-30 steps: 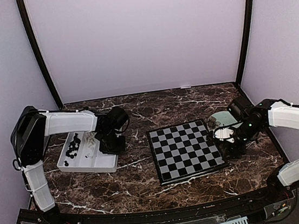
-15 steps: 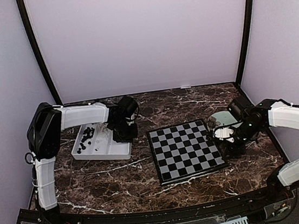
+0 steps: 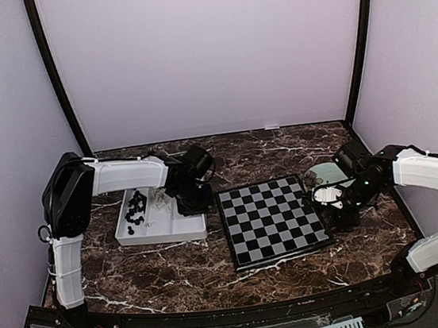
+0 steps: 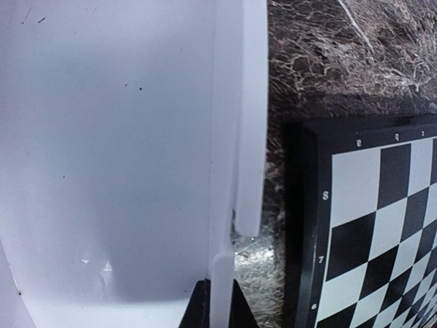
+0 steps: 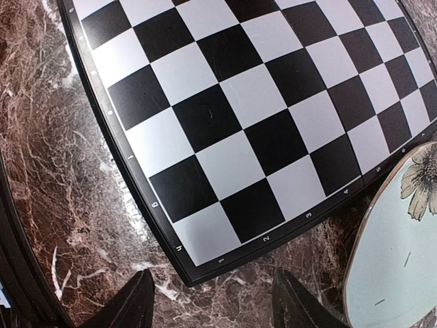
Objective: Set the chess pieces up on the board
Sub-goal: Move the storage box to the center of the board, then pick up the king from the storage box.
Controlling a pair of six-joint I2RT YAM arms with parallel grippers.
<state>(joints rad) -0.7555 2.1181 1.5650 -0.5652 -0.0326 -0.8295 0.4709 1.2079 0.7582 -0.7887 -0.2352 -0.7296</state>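
**Current step.** No squares of the board [image 3: 270, 220] carry pieces, so judge the setup as not yet begun. The step in hand appears to be positioning the supply of pieces: the white tray [image 3: 163, 225] sits on the table [image 3: 216, 272] with its right wall just beside the board's left rim, and only a narrow strip of marble shows between them in the left wrist view.

**Hand state.**
- The left hand [image 3: 191, 202] is closed on the tray's right wall. In the wrist view the thin white wall runs between the two dark fingertips.
- The right hand [image 5: 215, 306] is open with its jaws wide and holds nothing. It hovers over the table just off the board's right side, near the numbered rim.

**Location of the task items.** The chess pieces [image 3: 135, 208] lie inside the tray. The black ones form a loose heap in its far left part. Paler pieces beside them are too faint to count. The heap is well apart from the left hand, which is at the opposite wall, and farther again from the right hand across the board. A pale green plate [image 5: 403, 253] with a flower print lies just beside the board's far right corner.

**Next move.** Expect to release the tray wall, lift clear, and reach into the heap. Each piece is tiny and touches its neighbours, so single one out first. Approach from above.
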